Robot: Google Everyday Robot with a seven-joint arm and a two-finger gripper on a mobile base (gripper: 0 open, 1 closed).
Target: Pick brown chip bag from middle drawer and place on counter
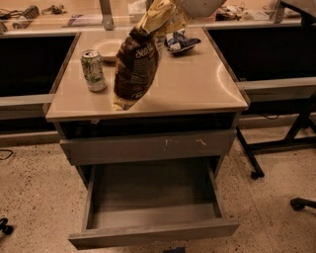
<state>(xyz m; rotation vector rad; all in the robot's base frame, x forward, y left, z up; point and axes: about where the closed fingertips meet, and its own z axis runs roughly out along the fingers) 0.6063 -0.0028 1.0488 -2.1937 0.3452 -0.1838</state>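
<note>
You count: 1 brown chip bag (136,66), 1 blue-and-white bag (180,42), 1 soda can (94,70), 1 plate (107,48), 2 drawers (middle drawer (153,197), scratched drawer (148,147)), 1 gripper (168,14), top centre above the counter (197,84).

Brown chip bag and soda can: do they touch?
Apart. The camera view shows bare counter between the brown chip bag and the soda can; the gripper is at the bag's top.

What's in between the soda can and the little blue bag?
The brown chip bag, dangling over the counter from the gripper at the camera view's top edge.
</note>
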